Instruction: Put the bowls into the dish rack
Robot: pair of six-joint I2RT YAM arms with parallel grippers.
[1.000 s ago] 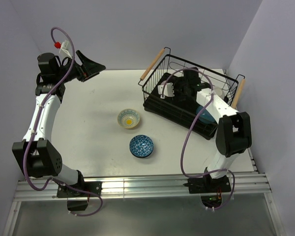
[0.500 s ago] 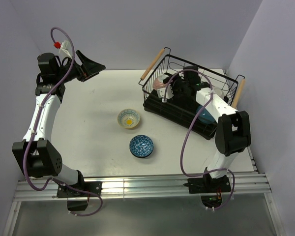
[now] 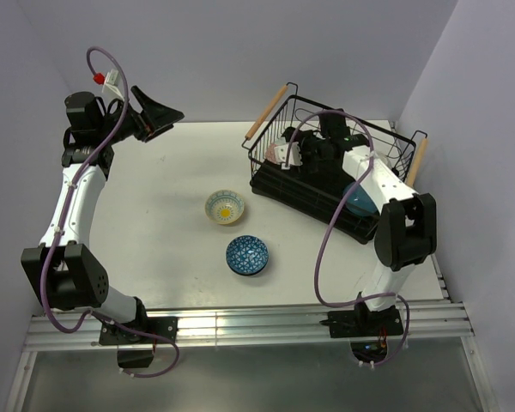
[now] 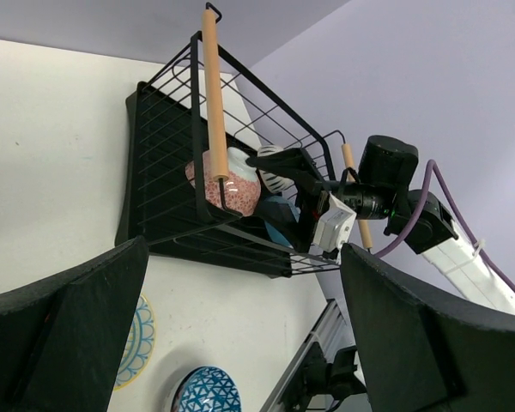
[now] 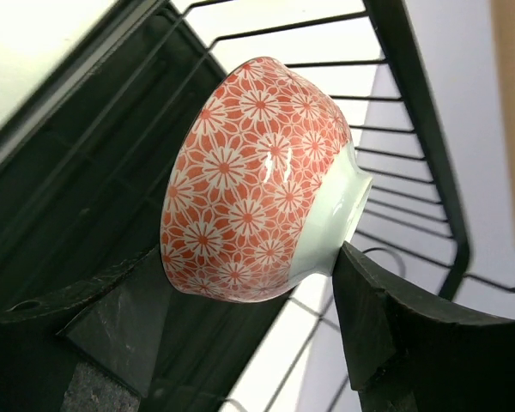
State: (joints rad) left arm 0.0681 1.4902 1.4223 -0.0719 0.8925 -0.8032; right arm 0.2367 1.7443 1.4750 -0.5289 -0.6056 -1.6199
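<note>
The black wire dish rack (image 3: 386,137) stands at the back right, with two wooden rod handles. A red flower-patterned bowl (image 5: 257,180) is held tilted in my right gripper at the rack's left end, also seen from above (image 3: 279,153) and in the left wrist view (image 4: 227,184). My right gripper (image 5: 249,257) is inside the rack, its jaws closed on this bowl, the right finger (image 5: 386,326) against the bowl's foot. A yellow-centred bowl (image 3: 226,207) and a blue patterned bowl (image 3: 247,255) sit on the table. My left gripper (image 3: 159,116) is open and empty, raised at the far left.
A blue bowl (image 3: 358,197) and a pale bowl (image 3: 379,161) lie in the rack's right half. The rack's left handle (image 3: 266,112) juts out over the table. Purple walls close the back and right side.
The red bowl is still in my right gripper at the rack's left end. My right gripper has moved a little toward the rack's left end. The left arm has not moved.
</note>
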